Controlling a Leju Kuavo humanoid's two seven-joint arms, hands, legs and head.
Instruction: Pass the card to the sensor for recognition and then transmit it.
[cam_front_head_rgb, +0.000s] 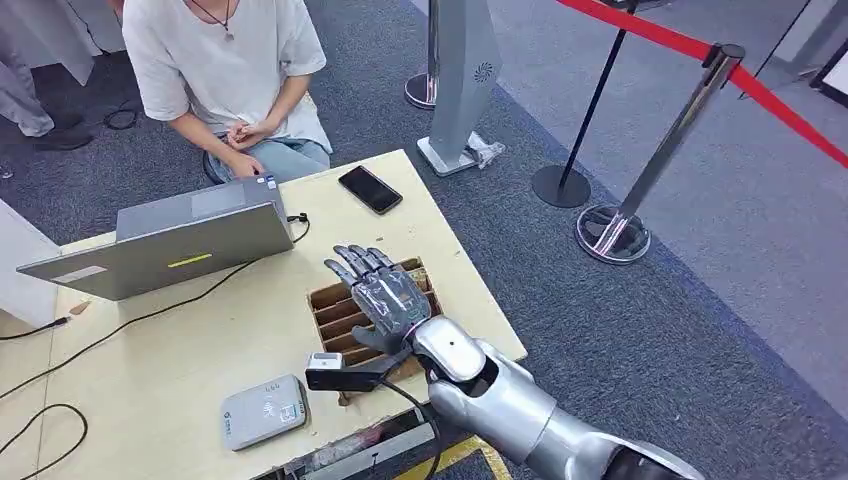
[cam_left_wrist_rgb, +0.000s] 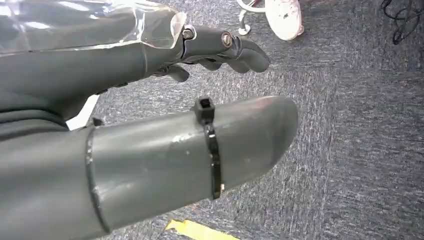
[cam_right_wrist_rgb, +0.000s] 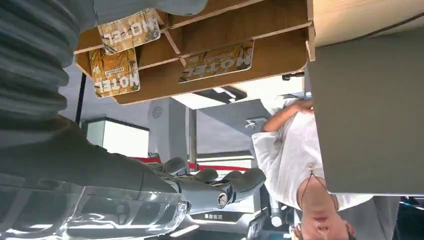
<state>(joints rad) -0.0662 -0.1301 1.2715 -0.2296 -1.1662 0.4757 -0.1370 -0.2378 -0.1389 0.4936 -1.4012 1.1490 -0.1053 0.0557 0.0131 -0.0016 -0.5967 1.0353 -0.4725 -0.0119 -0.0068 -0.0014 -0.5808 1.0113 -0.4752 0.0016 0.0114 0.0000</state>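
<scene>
A wooden slotted card box (cam_front_head_rgb: 328, 308) is set into the table's right part. My right hand (cam_front_head_rgb: 385, 295) hovers flat over it with fingers stretched out and apart, holding nothing. In the right wrist view, three yellow-brown cards printed "MOTEL" (cam_right_wrist_rgb: 217, 62) (cam_right_wrist_rgb: 114, 73) (cam_right_wrist_rgb: 123, 30) lie in the box's slots (cam_right_wrist_rgb: 240, 25), near my right hand (cam_right_wrist_rgb: 150, 180), whose fingers (cam_right_wrist_rgb: 235, 181) point past them without touching. A grey card reader (cam_front_head_rgb: 262, 410) lies near the front edge, beside a small black device (cam_front_head_rgb: 338, 377) with a white top. My left hand (cam_left_wrist_rgb: 125, 65) hangs over the carpet, empty, fingers loosely extended.
An open grey laptop (cam_front_head_rgb: 170, 240) stands at the table's back left with cables running off. A black phone (cam_front_head_rgb: 370, 189) lies at the far edge. A person in a white shirt (cam_front_head_rgb: 225, 60) sits behind the table. Stanchions (cam_front_head_rgb: 640, 190) with a red belt and a silver pillar (cam_front_head_rgb: 462, 80) stand to the right.
</scene>
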